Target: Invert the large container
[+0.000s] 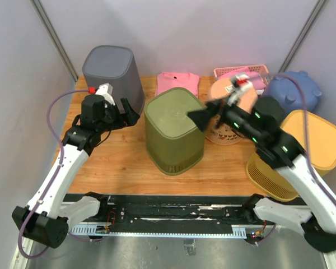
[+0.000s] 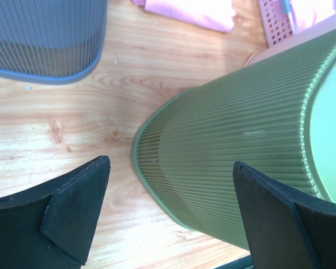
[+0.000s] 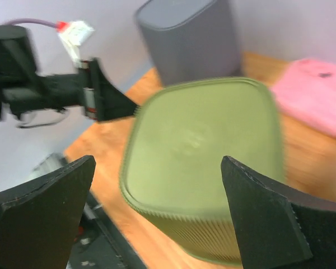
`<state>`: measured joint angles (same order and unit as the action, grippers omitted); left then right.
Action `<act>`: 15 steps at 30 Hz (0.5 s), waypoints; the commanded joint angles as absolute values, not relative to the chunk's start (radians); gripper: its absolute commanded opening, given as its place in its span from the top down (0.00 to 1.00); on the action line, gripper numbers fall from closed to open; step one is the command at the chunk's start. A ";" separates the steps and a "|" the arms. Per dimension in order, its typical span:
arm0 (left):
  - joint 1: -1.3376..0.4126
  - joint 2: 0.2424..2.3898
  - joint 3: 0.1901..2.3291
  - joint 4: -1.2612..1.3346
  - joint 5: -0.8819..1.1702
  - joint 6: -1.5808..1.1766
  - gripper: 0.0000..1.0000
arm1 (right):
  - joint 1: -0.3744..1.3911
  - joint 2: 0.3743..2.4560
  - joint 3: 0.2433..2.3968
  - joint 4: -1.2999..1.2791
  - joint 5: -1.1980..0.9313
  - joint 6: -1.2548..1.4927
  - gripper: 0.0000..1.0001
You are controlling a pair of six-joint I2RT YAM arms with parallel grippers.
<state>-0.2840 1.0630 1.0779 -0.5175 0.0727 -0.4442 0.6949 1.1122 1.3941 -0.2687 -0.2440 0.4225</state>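
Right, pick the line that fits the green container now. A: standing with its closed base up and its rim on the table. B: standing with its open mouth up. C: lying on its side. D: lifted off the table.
A: the green container shows a closed flat face on top, and its wider rim sits on the table.

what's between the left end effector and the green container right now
Only bare wooden tabletop. The left wrist view shows it between the open left end effector and the green container; the top view shows nothing else there either.
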 commanded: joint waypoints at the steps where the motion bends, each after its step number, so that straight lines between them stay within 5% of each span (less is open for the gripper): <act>1: -0.287 0.963 1.101 -0.532 0.062 -0.383 0.03 | 0.706 0.833 1.164 -0.472 0.132 0.226 0.02; 7: -0.287 0.803 0.947 -0.450 0.059 -0.374 0.01 | 0.703 0.654 0.998 -0.639 0.456 0.224 0.00; 15: -0.287 0.640 0.804 -0.401 -0.018 -0.439 0.01 | 0.704 0.777 1.109 -0.745 0.790 0.358 0.01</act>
